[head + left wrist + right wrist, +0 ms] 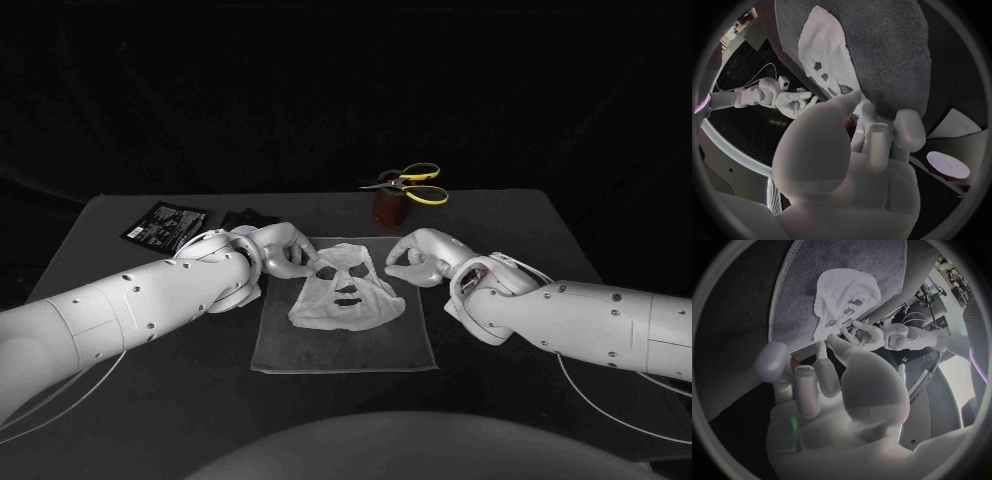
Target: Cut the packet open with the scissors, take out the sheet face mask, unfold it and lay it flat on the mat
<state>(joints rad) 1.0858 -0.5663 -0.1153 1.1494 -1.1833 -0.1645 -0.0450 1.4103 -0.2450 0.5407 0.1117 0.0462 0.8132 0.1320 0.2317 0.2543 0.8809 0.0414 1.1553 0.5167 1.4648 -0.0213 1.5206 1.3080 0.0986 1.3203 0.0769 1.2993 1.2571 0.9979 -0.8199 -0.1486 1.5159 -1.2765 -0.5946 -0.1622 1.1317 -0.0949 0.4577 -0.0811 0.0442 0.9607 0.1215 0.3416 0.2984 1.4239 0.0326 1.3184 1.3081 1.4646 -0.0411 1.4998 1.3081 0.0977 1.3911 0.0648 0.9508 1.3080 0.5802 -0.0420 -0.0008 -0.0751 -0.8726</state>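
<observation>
Head view: sheet face mask (pixel 343 292) lies unfolded on the mat (pixel 346 355), probably only smoothing left; right hand (pixel 418 258) released, hold of left hand (pixel 281 250) unclear.

A white sheet face mask (pixel 343 288) lies unfolded and slightly wrinkled on a grey rectangular fabric mat (pixel 346 352), eye, nose and mouth holes facing up. A black foil packet (pixel 163 222) lies flat far left of the mat; yellow-handled scissors (pixel 408 184) sit beyond its far edge

You see white arms (pixel 130 305) with dark screws and thin cables (pixel 58 400). Left robot hand (pixel 281 248) and right robot hand (pixel 418 256) are silver.
</observation>
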